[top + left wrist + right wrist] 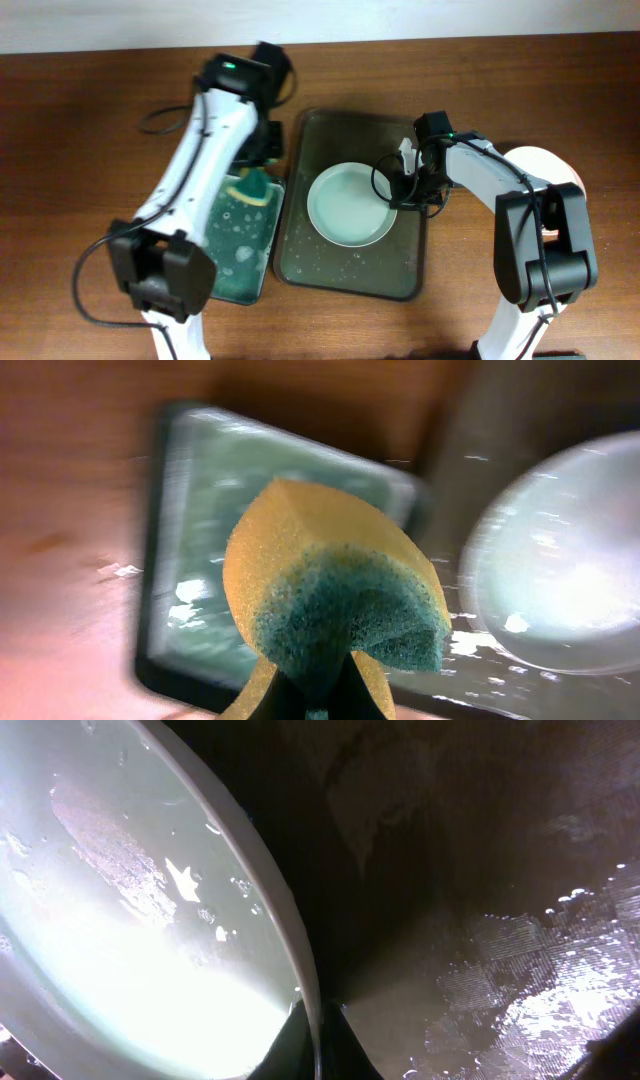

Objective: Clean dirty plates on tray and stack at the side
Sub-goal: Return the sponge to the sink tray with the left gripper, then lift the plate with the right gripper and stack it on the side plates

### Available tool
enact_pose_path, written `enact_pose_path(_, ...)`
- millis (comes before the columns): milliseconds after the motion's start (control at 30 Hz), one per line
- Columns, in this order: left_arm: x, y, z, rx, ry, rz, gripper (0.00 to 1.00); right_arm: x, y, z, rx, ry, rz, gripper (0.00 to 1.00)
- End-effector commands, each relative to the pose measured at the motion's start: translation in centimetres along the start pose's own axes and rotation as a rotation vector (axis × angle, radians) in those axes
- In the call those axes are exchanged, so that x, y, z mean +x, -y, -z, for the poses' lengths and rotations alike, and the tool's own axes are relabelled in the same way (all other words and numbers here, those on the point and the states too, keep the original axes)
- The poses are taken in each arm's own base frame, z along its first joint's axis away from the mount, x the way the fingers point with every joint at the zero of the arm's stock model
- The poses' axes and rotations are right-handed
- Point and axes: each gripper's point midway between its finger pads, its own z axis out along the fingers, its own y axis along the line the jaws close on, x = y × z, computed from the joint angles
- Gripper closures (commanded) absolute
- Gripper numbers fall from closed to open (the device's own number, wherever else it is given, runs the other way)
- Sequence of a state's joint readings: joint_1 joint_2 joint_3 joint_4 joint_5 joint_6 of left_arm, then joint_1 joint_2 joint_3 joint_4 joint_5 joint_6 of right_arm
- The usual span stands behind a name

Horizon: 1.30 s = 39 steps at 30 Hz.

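Wooden table (80,120) overhead, wrist views show left end effector (314,695) pinching sponge (330,585), right end effector (318,1042) pinching plate (130,920) rim

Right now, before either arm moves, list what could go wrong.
The right gripper pinches only the thin wet rim of the plate; it could slip and drop onto the tray.
The left gripper holds a soaked sponge above the basin; carried toward the plate, it may drip teal liquid on the table.
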<state>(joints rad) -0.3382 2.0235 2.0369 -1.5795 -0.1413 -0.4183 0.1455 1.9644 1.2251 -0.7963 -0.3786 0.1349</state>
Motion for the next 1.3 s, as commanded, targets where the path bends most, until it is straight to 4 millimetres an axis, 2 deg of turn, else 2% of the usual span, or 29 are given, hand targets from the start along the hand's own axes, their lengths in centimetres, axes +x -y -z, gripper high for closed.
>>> enact_pose_path(0, -0.4, -5.3, -0.9, -0.132, -0.014, 0.061, 1.0, 0.4, 2.0, -0.6, 0.079, -0.021, -0.023, 0.96)
enact_pose_path(67, 0.1, -6.5, -3.3, -0.149, -0.063, 0.087, 1.0, 0.4, 2.0, -0.6, 0.079, -0.021, -0.023, 0.96)
enact_pose_path(133, 0.8, -6.8, -6.1, -0.147, -0.103, 0.075, 1.0, 0.4, 2.0, -0.6, 0.079, -0.021, -0.023, 0.96)
enact_pose_path(200, 1.8, -6.4, -9.5, -0.118, -0.141, 0.074, 1.0, 0.4, 2.0, -0.6, 0.079, -0.021, -0.023, 0.96)
enact_pose_path(300, 2.9, -5.0, -13.2, -0.042, -0.161, 0.085, 1.0, 0.3, 2.0, -0.6, 0.079, -0.02, -0.022, 0.96)
enact_pose_path(333, 3.1, -4.5, -13.9, -0.015, -0.166, 0.087, 1.0, 0.3, 2.0, -0.6, 0.079, -0.02, -0.021, 0.95)
enact_pose_path(400, 3.2, -4.2, -13.8, 0.002, -0.167, 0.089, 0.97, 0.2, 2.0, -0.6, 0.078, -0.018, 0.011, 0.95)
enact_pose_path(500, 2.9, -4.1, -12.6, 0.025, -0.137, 0.09, 0.81, 0.1, 2.0, -0.6, 0.078, -0.012, 0.039, 0.95)
enact_pose_path(533, 2.8, -3.9, -11.8, 0.047, -0.12, 0.085, 0.7, 0.1, 2.0, -0.6, 0.077, -0.013, 0.038, 0.95)
enact_pose_path(567, 2.8, -3.8, -11.2, 0.064, -0.105, 0.085, 0.55, 0.1, 2.0, -0.6, 0.077, -0.013, 0.035, 0.96)
enact_pose_path(600, 2.7, -3.7, -10.4, 0.077, -0.088, 0.087, 0.46, 0.1, 1.9, -0.6, 0.074, -0.012, 0.023, 0.96)
enact_pose_path(667, 2.6, -4.1, -7.9, 0.096, -0.026, 0.093, 0.39, 0.1, 1.5, 0.1, 0.069, 0.0, 0.029, 0.96)
enact_pose_path(733, 2.6, -4.4, -5.7, 0.116, 0.032, 0.098, 0.35, -0.2, 0.9, 1.8, 0.076, 0.041, 0.041, 0.96)
enact_pose_path(867, 3.1, -3.8, -0.9, 0.234, 0.141, 0.102, 0.29, -0.9, 0.1, 7.2, 0.189, 0.198, 0.067, 0.96)
enact_pose_path(933, 3.4, -4.0, 1.0, 0.258, 0.197, 0.104, 0.18, -0.9, -0.6, 9.8, 0.271, 0.282, 0.112, 0.96)
enact_pose_path(1000, 3.4, -4.2, 2.3, 0.272, 0.241, 0.106, 0.0, -0.7, -0.9, 11.9, 0.374, 0.349, 0.13, 0.96)
enact_pose_path(1100, 3.6, -4.3, 2.7, 0.271, 0.252, 0.107, 0.0, -0.4, -1.4, 13.7, 0.51, 0.428, 0.124, 0.96)
enact_pose_path(1167, 3.2, -4.1, 2.8, 0.286, 0.266, 0.106, 0.0, 0.1, -2.0, 13.6, 0.562, 0.431, 0.155, 0.96)
enact_pose_path(1267, 3.3, -4.1, 2.8, 0.285, 0.263, 0.106, 0.0, 1.0, -1.6, 14.2, 0.678, 0.457, 0.101, 0.96)
